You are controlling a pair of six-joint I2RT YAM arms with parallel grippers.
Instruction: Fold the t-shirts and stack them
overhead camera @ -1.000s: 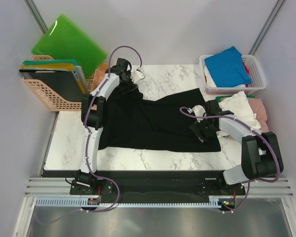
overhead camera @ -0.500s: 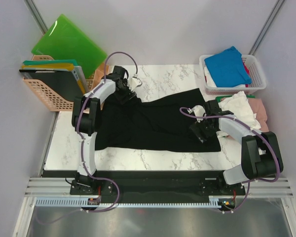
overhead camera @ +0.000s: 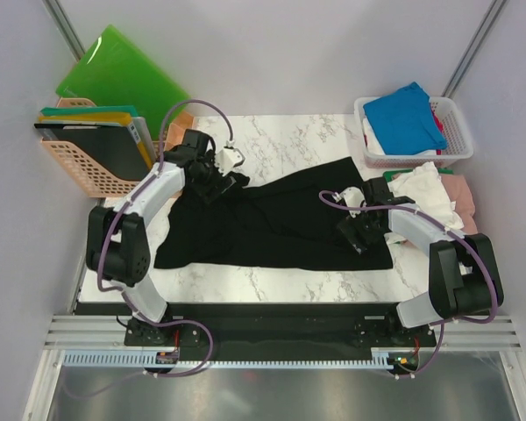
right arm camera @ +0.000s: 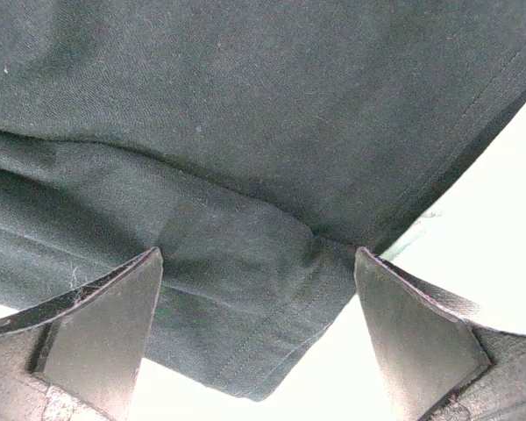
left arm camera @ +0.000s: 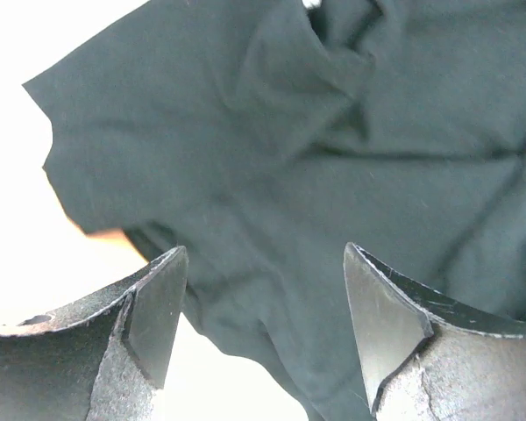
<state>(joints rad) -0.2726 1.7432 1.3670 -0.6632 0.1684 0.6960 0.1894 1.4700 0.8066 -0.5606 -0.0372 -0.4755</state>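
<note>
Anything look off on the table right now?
The black shirt lies crooked, not flat: it is bunched into wrinkles at its far-left end under the left gripper. A white shirt sits crumpled at the right edge of the table.

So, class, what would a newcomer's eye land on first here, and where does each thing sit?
The large black t-shirt sprawls across the middle of the marble table, with the left gripper open over its far left end and the right gripper open over its near right hem. Next comes colour: a bright blue t-shirt atop the white basket far right, and green boards leaning far left.
</note>
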